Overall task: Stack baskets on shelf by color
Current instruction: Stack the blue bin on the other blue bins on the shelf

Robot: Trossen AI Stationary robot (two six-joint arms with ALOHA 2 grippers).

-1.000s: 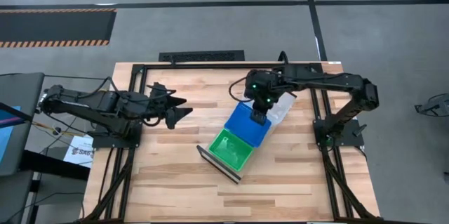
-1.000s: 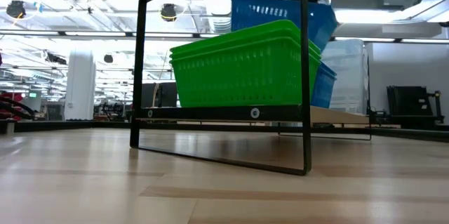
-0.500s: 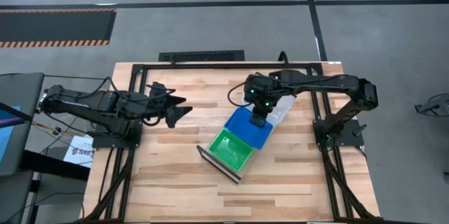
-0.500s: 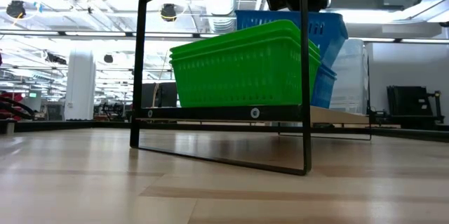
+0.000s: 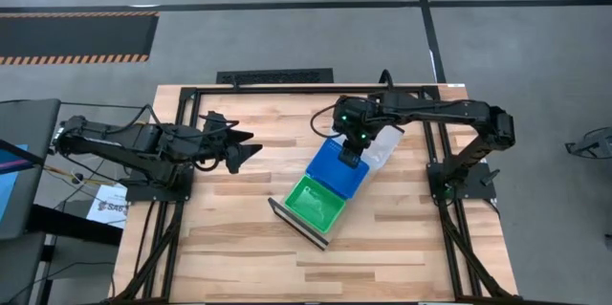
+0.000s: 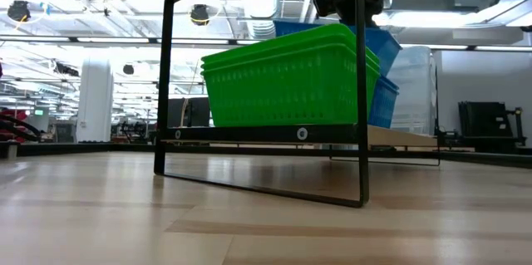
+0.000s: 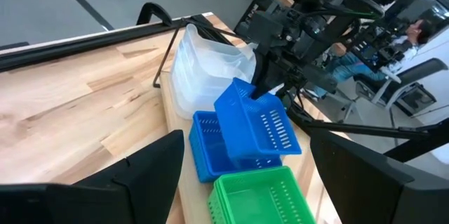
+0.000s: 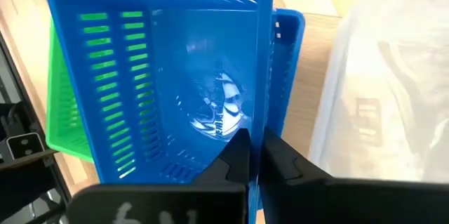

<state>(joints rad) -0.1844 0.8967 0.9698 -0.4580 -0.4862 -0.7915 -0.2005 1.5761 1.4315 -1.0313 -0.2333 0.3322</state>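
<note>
My right gripper point(image 5: 352, 149) hangs over the shelf point(image 5: 290, 217) and is shut on a blue basket point(image 8: 175, 83), which tilts above another blue basket point(image 7: 208, 145) sitting on the shelf board. A stack of green baskets point(image 5: 320, 202) stands by its bottom at the shelf's near end, and clear baskets point(image 7: 203, 62) stand at its far end. In the low view the green stack point(image 6: 287, 78) hides most of the blue ones point(image 6: 381, 45). My left gripper point(image 5: 244, 150) is open and waits over the table's left side, touching nothing. My right gripper pinches one side wall point(image 8: 266, 122) of the blue basket at its rim, with one finger point(image 8: 235, 157) inside and the other point(image 8: 284, 161) outside. It comes from above, pointing down. The basket hangs tilted below the fingers, its lower edge point(image 7: 242, 159) at the blue basket underneath.
Thin black end frames point(image 6: 362, 90) rise at both ends of the shelf. Bare wooden tabletop point(image 5: 239, 238) lies left of and in front of the shelf. Black rails point(image 5: 191, 104) edge the table. People and desks show in the room beyond, in the left wrist view.
My right gripper has lowered the blue basket toward the blue one on the shelf, swinging a little toward the near edge and then back. The basket has dropped behind the green stack and changed its tilt.
</note>
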